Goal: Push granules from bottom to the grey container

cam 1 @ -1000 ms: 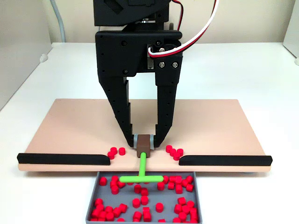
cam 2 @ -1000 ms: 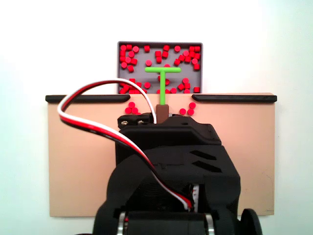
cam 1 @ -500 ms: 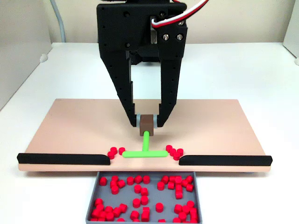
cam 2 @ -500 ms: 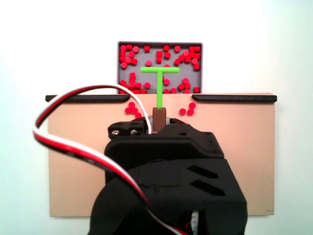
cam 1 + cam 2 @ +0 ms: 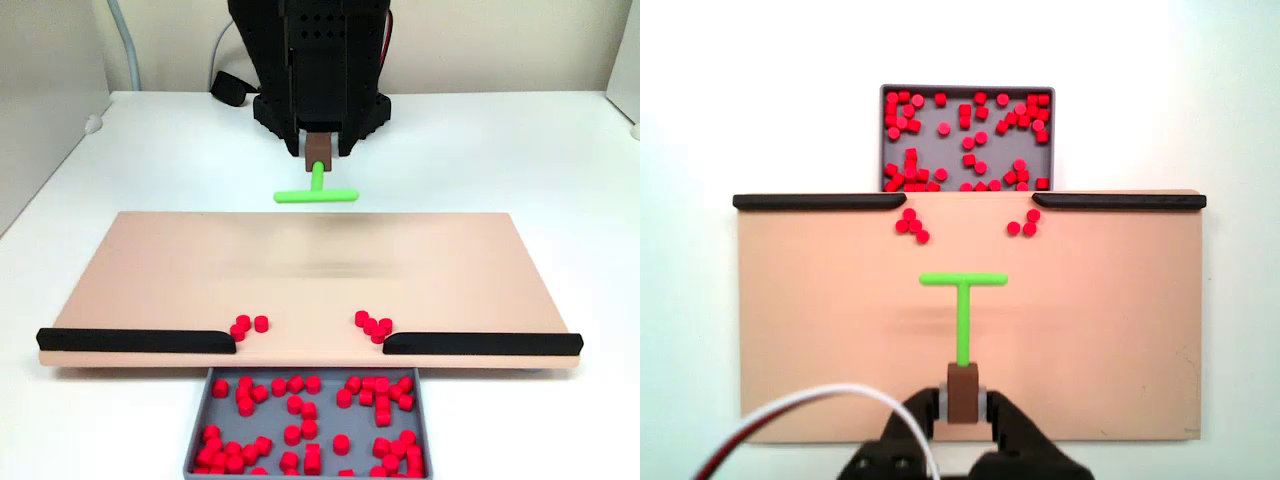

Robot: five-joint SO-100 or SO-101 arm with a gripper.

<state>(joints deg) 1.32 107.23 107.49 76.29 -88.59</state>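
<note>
No writing or brand mark can be read on anything here. The tiny bright red cylindrical granules (image 5: 965,135) are all alike, short stubby pellets, and most of them lie scattered across the floor of the shallow rectangular grey container (image 5: 884,140), too many and too overlapped to count exactly. The container sits against the edge of the flat tan rectangular board (image 5: 820,320), right at the gap between the two black bars (image 5: 812,201) that line that edge. On the board, two little clusters sit apart from the rest: four granules just beside the inner end of the left bar in a fixed view (image 5: 910,225), and three more by the inner end of the right bar (image 5: 1023,223); in the other fixed view the left cluster shows three. The black pincer (image 5: 962,408) is clamped on the brown block handle (image 5: 962,391) of the single green T-shaped pusher (image 5: 963,300), whose crossbar points toward the container but is well apart from both clusters, over the bare middle of the board. In a fixed view the pusher (image 5: 317,190) seems to hang beyond the board's far edge, but it is raised above the board.
</note>
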